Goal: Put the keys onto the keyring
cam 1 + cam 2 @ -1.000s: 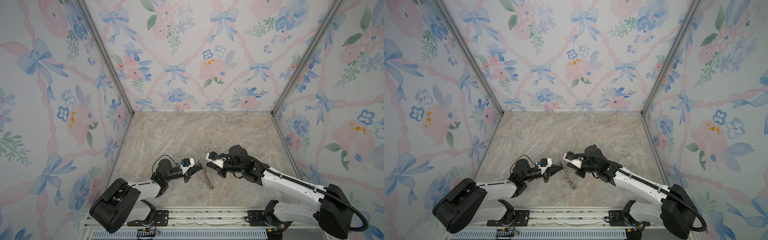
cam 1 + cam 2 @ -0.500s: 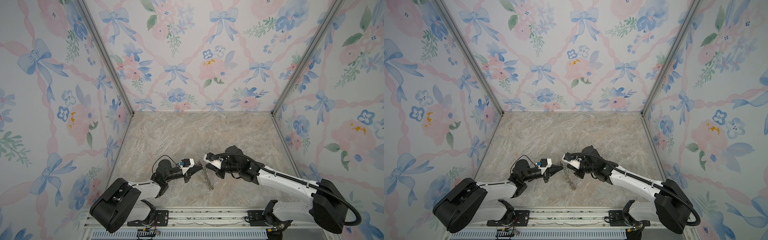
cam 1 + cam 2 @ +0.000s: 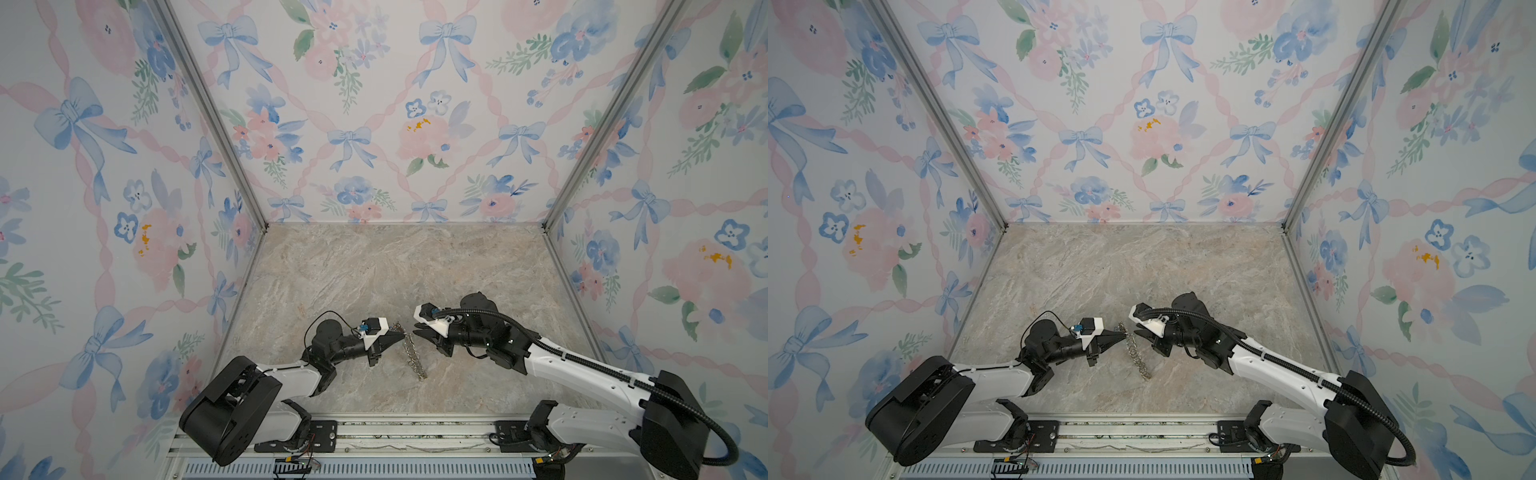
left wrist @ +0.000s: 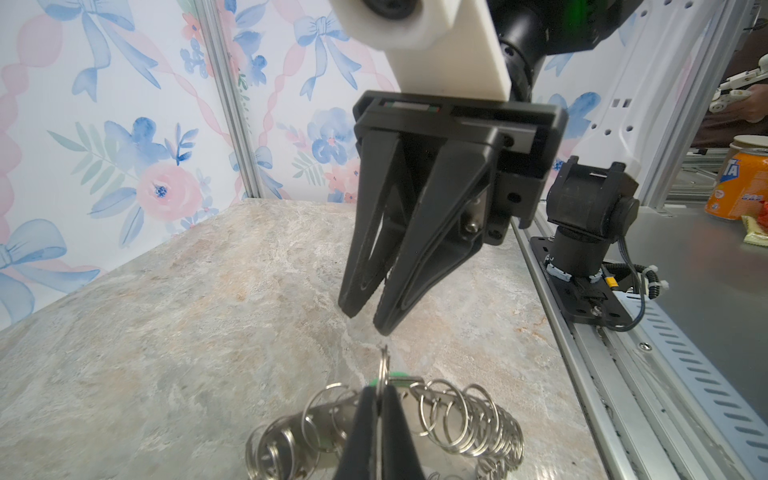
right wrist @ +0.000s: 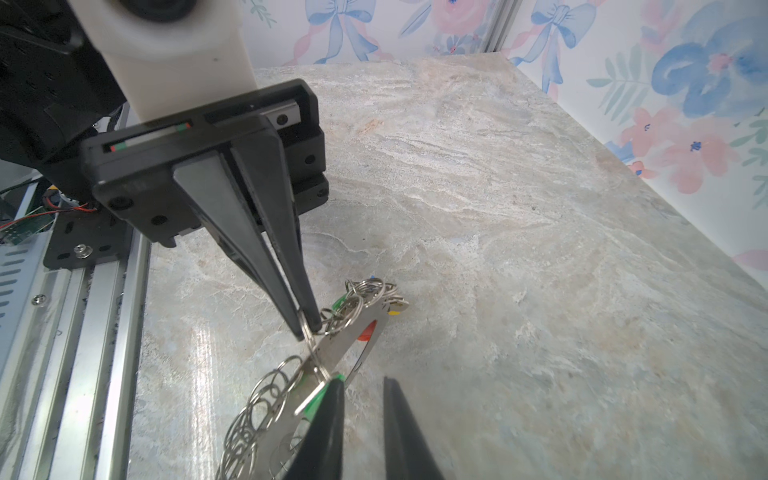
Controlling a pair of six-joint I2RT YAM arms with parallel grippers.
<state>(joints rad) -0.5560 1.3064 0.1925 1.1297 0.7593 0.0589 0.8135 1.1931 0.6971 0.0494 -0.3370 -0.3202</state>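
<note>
The keyring [image 3: 413,353] [image 3: 1138,355] stands on edge on the marble floor between my two grippers. It is a grey plate [image 5: 345,345] rimmed with silver wire rings [image 4: 457,411]. My left gripper [image 4: 381,390] [image 5: 308,328] is shut on one wire ring at its upper end. Several keys hang there: a green one [image 5: 320,399] [image 4: 397,376], a red one [image 5: 366,332] and a yellow one [image 5: 395,309]. My right gripper [image 5: 362,380] [image 3: 414,332] faces the left one, slightly open. Both fingers stand clear of the green key, and nothing sits between the fingers.
The aluminium rail [image 3: 374,432] with both arm bases runs along the front edge. Flowered walls close the left, back and right sides. An orange can [image 4: 744,183] stands outside the cell.
My right gripper's fingers have parted a little and now stand off the green key, which stays at the ring. My left gripper has kept its hold without moving.
</note>
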